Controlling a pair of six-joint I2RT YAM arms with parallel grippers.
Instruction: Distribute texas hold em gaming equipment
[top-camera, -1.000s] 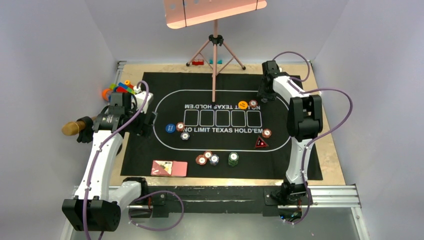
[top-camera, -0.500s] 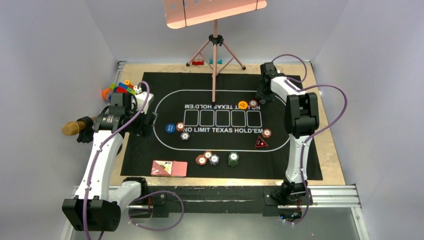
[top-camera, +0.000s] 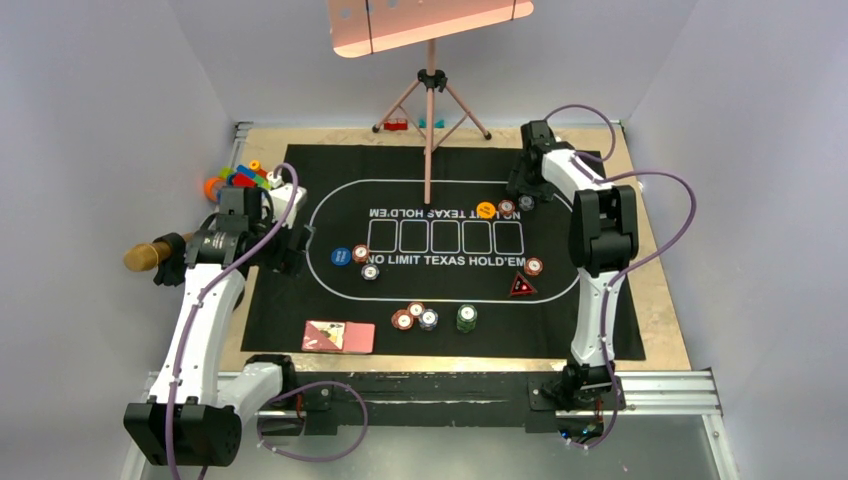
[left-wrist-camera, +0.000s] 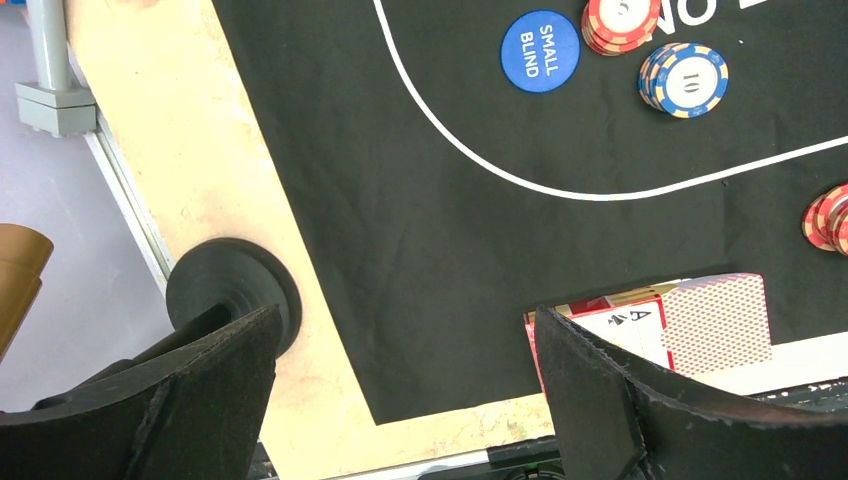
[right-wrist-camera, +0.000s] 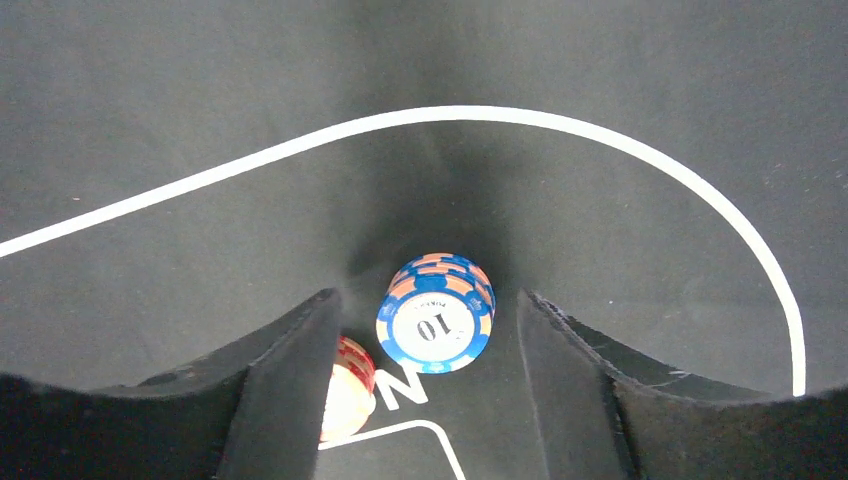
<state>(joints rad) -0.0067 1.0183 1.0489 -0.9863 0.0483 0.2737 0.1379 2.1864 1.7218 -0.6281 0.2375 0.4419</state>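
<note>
My right gripper (top-camera: 522, 188) is open at the far right of the oval. In the right wrist view a blue-and-orange "10" chip stack (right-wrist-camera: 436, 325) lies on the mat between the fingertips (right-wrist-camera: 300, 350), apart from both. A red chip stack (right-wrist-camera: 347, 388) is half hidden behind the left finger. Next to them in the top view lie that blue stack (top-camera: 526, 203), the red chips (top-camera: 507, 208) and an orange button (top-camera: 486, 210). My left gripper (top-camera: 290, 250) is open and empty over the mat's left edge. The blue button (left-wrist-camera: 540, 50), chip stacks (left-wrist-camera: 686, 80) and cards (left-wrist-camera: 700, 322) show in its view.
More chip stacks (top-camera: 416, 316), a green stack (top-camera: 467, 318), a chip (top-camera: 533, 266) and the dark triangle (top-camera: 520, 286) lie on the black mat (top-camera: 300, 300). Toy blocks (top-camera: 240, 178) sit far left. A tripod (top-camera: 430, 110) stands at the back.
The right gripper has drawn back slightly toward the far edge, and the blue chip stack now shows beside the red chips. The left arm has not moved.
</note>
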